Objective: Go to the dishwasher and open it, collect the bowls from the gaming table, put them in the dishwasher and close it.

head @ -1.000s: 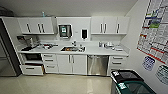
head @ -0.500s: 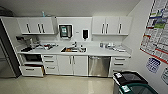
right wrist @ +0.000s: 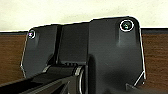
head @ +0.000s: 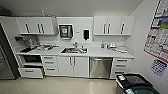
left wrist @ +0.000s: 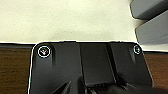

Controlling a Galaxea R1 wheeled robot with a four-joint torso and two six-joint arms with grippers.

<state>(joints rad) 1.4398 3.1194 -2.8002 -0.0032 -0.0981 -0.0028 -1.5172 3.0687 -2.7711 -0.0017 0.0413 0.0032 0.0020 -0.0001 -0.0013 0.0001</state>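
The dishwasher (head: 100,67) has a brushed steel front and sits shut under the white counter, right of the sink cabinet, some way ahead of me across the floor. White drawer fronts flank it on its right. The bowls and the gaming table are out of view. Both wrist views look past the robot's dark plate onto pale floor (left wrist: 65,20) and a brown wooden band (right wrist: 10,57).
A bottom drawer (head: 31,72) stands pulled out at the counter's left end, beside a tall steel fridge (head: 5,60). The sink (head: 73,50) is mid-counter. A black bin (head: 133,82) and a green-rimmed one (head: 140,90) stand near right by the postered wall (head: 158,37). Pale floor (head: 70,86) lies ahead.
The whole head picture has shifted slightly as the camera moves; the bins at the right show a little larger. Nothing in the kitchen has moved.
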